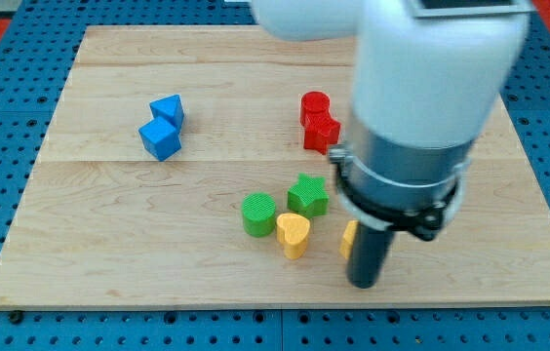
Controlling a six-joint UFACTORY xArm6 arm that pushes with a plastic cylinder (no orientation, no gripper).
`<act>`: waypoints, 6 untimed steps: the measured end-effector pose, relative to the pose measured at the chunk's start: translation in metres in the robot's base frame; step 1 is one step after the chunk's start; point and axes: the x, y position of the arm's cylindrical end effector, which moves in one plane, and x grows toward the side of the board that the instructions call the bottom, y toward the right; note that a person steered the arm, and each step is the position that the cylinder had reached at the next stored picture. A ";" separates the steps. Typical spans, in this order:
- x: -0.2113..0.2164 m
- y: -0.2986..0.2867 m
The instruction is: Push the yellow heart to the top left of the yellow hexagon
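Observation:
The yellow heart [294, 234] lies on the wooden board [109, 244] below the middle, just right of and below a green cylinder [258, 214]. The yellow hexagon [349, 237] is mostly hidden behind my rod; only its left edge shows. My tip [364, 284] rests on the board right of the heart and just below the hexagon. The heart sits to the left of the hexagon with a small gap between them.
A green star [307, 194] sits above the heart. Two red blocks [318, 121] stand above that, close together. Two blue blocks [163, 127] sit at the upper left. The arm's white and grey body [421, 107] covers the board's right part.

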 end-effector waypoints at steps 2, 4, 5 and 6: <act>-0.002 -0.121; -0.048 -0.060; -0.042 -0.001; -0.041 -0.011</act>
